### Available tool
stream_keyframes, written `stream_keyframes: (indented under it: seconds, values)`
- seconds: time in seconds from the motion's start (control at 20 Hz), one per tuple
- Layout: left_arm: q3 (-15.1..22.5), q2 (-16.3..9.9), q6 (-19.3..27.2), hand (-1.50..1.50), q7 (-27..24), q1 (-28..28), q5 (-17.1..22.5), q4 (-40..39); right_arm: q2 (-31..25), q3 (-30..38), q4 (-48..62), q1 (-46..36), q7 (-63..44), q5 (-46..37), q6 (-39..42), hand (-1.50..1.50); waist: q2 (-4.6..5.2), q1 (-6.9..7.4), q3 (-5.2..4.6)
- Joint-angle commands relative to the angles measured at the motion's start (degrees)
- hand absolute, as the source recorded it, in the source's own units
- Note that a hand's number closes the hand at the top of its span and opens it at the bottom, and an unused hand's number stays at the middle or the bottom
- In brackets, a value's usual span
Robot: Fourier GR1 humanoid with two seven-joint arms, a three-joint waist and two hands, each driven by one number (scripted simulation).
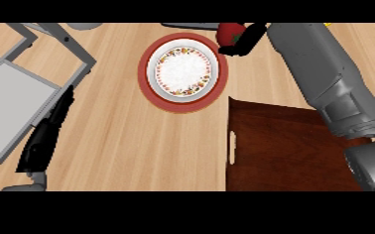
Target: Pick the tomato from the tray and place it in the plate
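Holding the tomato (230, 30), my right hand (245, 38) curls round it at the plate's (152, 69) one o'clock rim. My fingers hide part of the fruit; its axis is unreadable. Dark tray (293, 148) lies at five o'clock. My left hand (45, 134) rests with fingers straight at eight o'clock.

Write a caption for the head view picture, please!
Right hand holds the tomato beside the plate.

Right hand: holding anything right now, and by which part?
Yes: the right hand is curled round the tomato, gripping its right side, near the plate's upper right rim.
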State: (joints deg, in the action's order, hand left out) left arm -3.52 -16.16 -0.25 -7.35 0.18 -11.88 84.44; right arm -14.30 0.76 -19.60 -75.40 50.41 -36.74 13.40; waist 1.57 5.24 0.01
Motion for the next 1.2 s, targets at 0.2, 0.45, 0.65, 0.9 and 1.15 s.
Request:
stream_keyframes:
  seconds: [0.2, 0.45, 0.65, 0.9, 1.15]
  values:
    - [-0.98, 0.80, 1.58, 0.00, -3.45, 2.24, -0.62, -1.45, 11.45, -4.32, 6.01, -4.30, -3.89, -4.22, -0.39, 1.50, -0.48, -1.49, -0.08]
    - [-0.56, 0.70, 1.07, 0.00, 0.39, -0.85, -0.95, -0.65, 14.11, -6.44, 9.57, -4.03, -4.07, -6.62, -4.07, 1.50, 0.08, -0.76, -0.06]
    - [-0.10, 0.30, -0.62, 0.00, 2.60, -0.96, -0.17, 2.28, 14.22, -8.55, 11.04, -2.48, -2.43, -6.66, -2.16, 1.50, -0.12, 0.19, -0.03]
    - [0.18, 0.04, -1.28, 0.00, -1.07, -0.49, -0.72, -0.67, 14.28, -6.38, 14.07, 0.27, -11.65, -2.26, -1.79, -1.50, -0.11, 1.19, -0.08]
    - [0.16, 1.10, -0.32, 0.00, 0.03, -1.71, -0.94, -0.64, 14.29, -4.97, 12.90, 0.36, -10.83, 0.97, -1.12, -1.50, 0.12, 1.87, -0.04]
